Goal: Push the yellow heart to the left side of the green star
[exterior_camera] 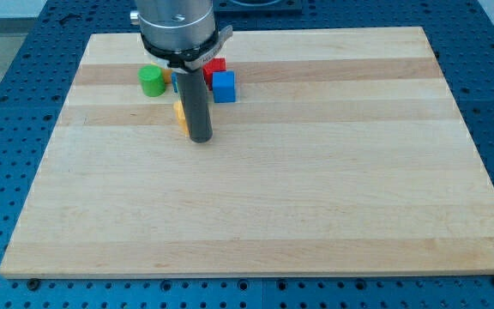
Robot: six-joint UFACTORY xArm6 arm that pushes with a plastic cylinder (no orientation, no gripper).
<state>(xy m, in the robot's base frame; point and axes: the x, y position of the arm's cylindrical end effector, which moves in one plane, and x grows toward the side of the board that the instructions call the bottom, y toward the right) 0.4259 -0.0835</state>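
my tip (200, 138), having no claw to open or close, is pressing beside the partly hidden yellow block (180, 117), needing a leftward shove, though no green star is showing.

- The board (256, 172) is pale wood, banded in lighter and slightly darker lengthwise strips of blond grain.
- The table (7, 129) around it is bright blue, dotted with a regular grid of small dark holes.
- The rod is dark grey, almost black, down to my tip (200, 139); the housing (178, 21) above it is silvery grey with a black collar.
- The green block (151, 81) is vivid lime green.
- The blue cube (224, 87) is mid blue.
- The red block (215, 68) is plain bright red.
- The yellow block (181, 118) shows as a yellow-orange sliver.
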